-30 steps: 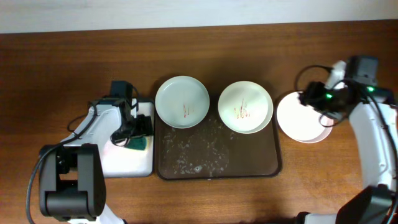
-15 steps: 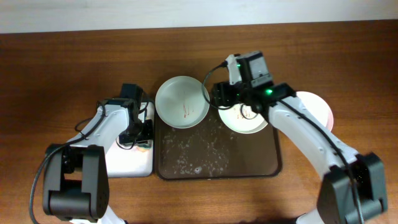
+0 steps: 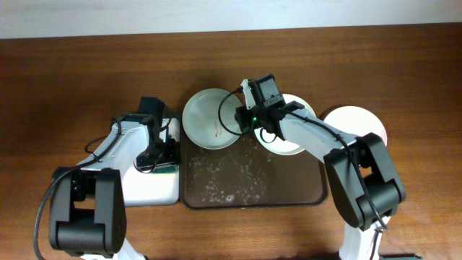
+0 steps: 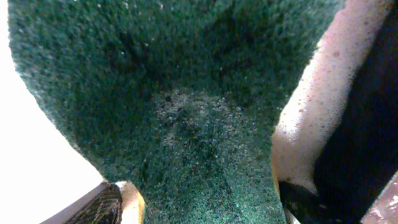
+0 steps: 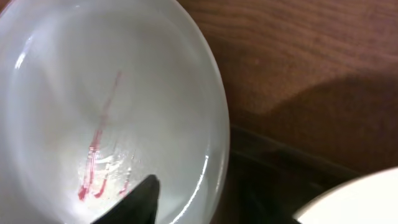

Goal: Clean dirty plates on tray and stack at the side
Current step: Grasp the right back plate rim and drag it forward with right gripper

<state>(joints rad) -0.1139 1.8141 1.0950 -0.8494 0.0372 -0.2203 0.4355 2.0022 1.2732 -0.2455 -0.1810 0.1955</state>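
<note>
Brown wooden desk, seen from overhead. Dark brown tray sits at centre, its floor speckled with pale wet flecks.

Plates:
- Pale green plate lies across the tray's far-left corner, with much of it overhanging the desk. Thin red streaks mark its centre.
- Cream plate lies across the far-right corner, just beside the green one. The right arm crosses over it and hides its middle.
- White-pinkish plate is off the tray, on the desk just beside the tray's right end. It is partly covered by the same arm.

Right tool hovers at the green plate's right edge, between the green and cream plates. The wrist view shows two dark fingertips, one over the plate's inner slope near the streaks. The other finger is just beyond the rim, and the tool is part open, though I cannot tell whether it is moving. A pale rim in that view's lower right corner is probably the cream plate.

Left tool is down over the smaller white-lined tray, left of the brown tray. It is part open around a green scouring sponge. The fingertips sit at both sides, and yellow sponge edge shows against each. White foam clings along the sponge's right side.
</note>
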